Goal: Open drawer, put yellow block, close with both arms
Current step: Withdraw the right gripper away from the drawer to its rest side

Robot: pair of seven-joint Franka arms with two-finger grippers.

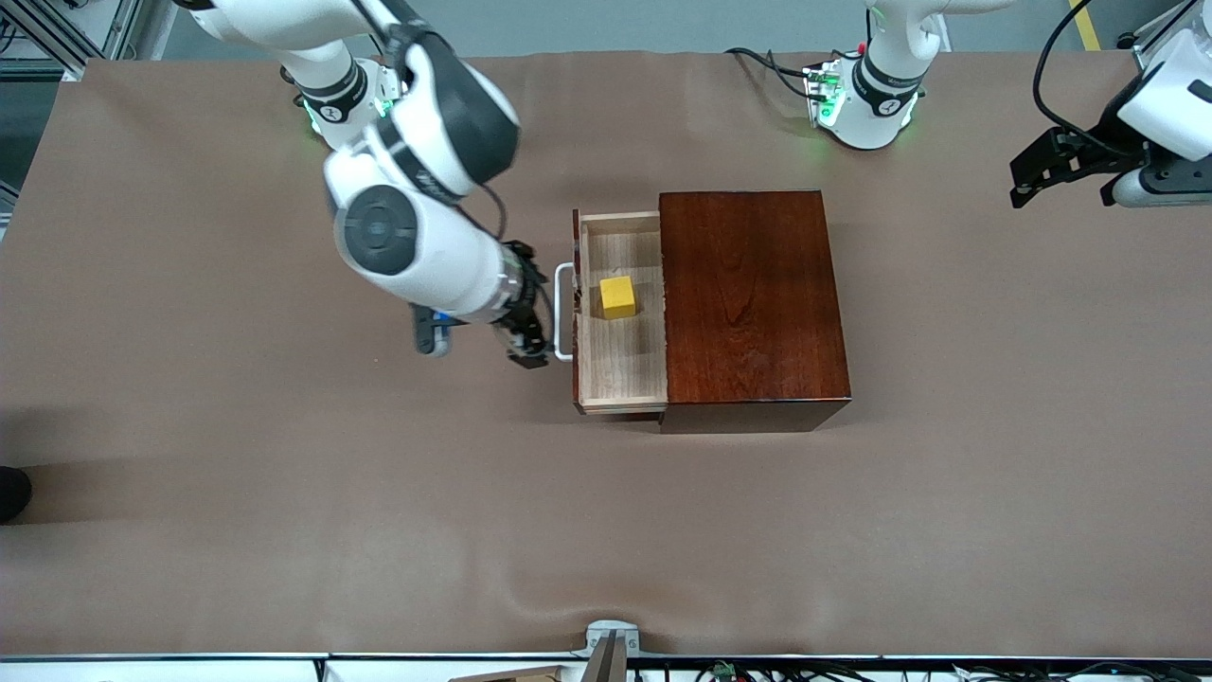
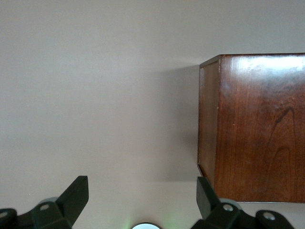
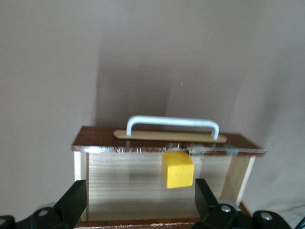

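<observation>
The drawer (image 1: 620,369) stands pulled out of the dark mahogany box (image 1: 748,303), its white handle (image 1: 563,313) toward the right arm's end of the table. The yellow block (image 1: 617,297) sits on the pale tray floor. My right gripper (image 1: 530,341) hangs in the air by the handle, open and holding nothing. In the right wrist view the yellow block (image 3: 177,170) and the tray (image 3: 124,186) show between the spread fingers of that gripper (image 3: 140,187), with the handle (image 3: 172,121) past them. My left gripper (image 1: 1060,189) waits open over the table at the left arm's end, beside the box (image 2: 257,129).
A brown cover (image 1: 284,493) lies over the whole table. A metal bracket (image 1: 611,644) sits at the table edge nearest the front camera. Cables (image 1: 776,66) run by the left arm's base. A dark object (image 1: 9,493) pokes in at the right arm's end.
</observation>
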